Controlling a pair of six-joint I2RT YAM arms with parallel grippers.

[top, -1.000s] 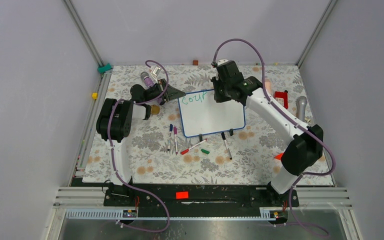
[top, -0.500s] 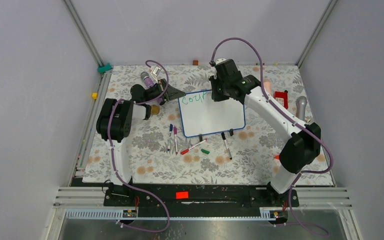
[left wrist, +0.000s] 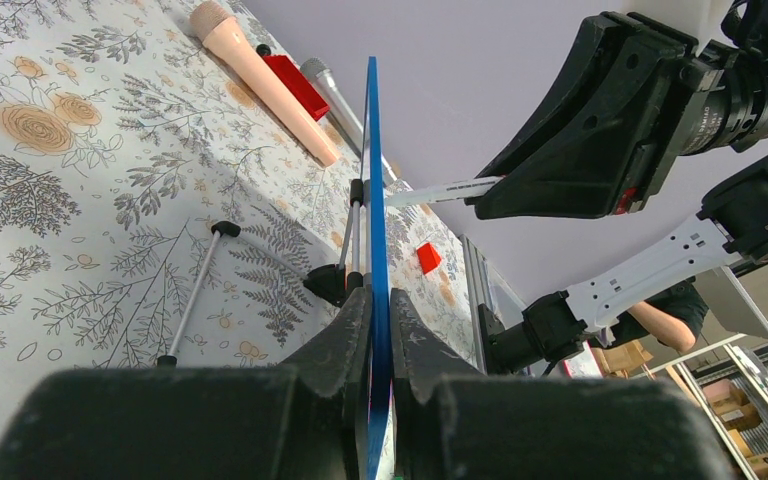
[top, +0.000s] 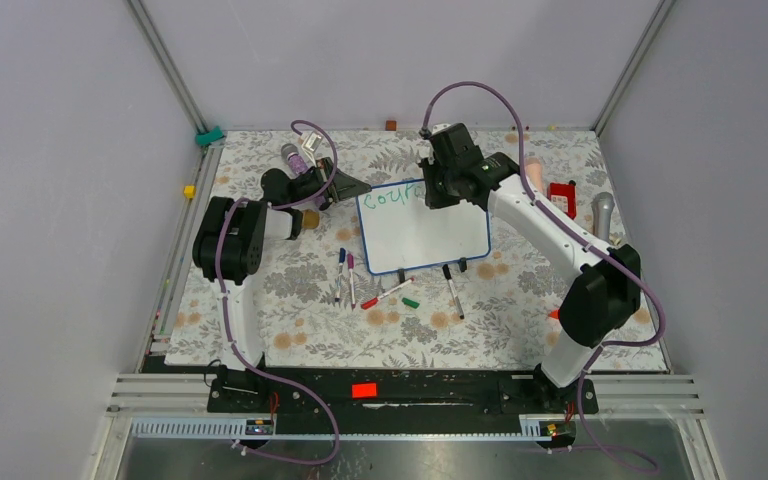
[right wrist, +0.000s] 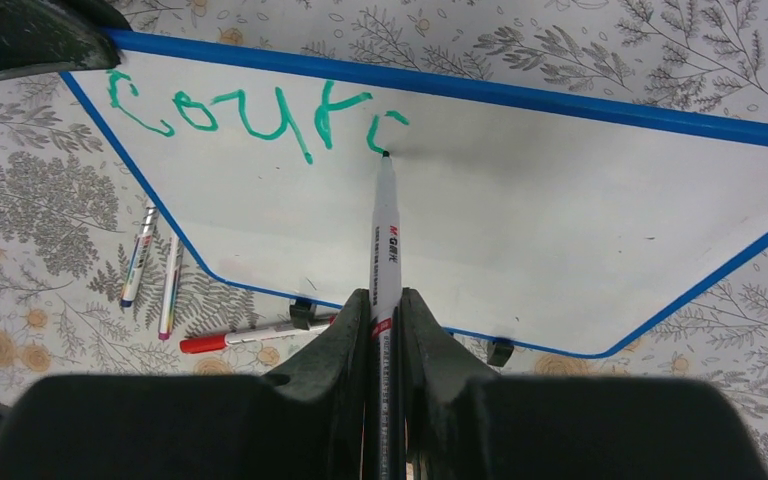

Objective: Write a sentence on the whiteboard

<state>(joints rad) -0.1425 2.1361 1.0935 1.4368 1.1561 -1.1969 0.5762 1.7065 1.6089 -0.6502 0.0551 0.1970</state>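
Table (top: 290,330) with a floral cover carries the whiteboard (top: 430,235) near its middle, propped on two black feet. Left tool (left wrist: 380,330) is clamped shut on the board's left edge. Right tool (right wrist: 385,310) is closed tight around a marker (right wrist: 386,230), whose tip touches the board at the end of the green writing (right wrist: 250,110), "cour" plus a started letter.

The whiteboard (top: 430,240), glossy white with a thin blue frame, stands tilted just past the middle of the floral mat (top: 310,320). The sentence (right wrist: 260,118) is only green "cour" plus a stroke, on the side toward the mat's far-left corner.
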